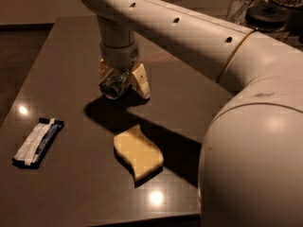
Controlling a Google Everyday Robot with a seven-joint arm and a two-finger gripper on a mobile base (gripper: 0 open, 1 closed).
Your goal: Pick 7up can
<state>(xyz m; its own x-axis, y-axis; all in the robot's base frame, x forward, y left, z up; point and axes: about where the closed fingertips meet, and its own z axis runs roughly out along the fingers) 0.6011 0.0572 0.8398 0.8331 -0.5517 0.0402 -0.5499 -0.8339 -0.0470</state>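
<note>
The 7up can (112, 85) lies on its side with a silver end facing the camera, on the dark table (71, 46) behind the yellow sponge. My gripper (121, 86) comes down from above and straddles it. One cream finger (141, 81) is beside the can's right side, and the other finger is mostly hidden behind the can on its left. The gripper is still mostly open and closing around the can. I cannot tell whether the can touches the table.
A wavy yellow sponge (138, 151) lies in front of the gripper. A flat black-and-white wrapped bar (38, 142) lies at the left front. A glass (242, 4) and a dark jar (272, 11) stand at the back right. My arm's body (255, 164) fills the right foreground.
</note>
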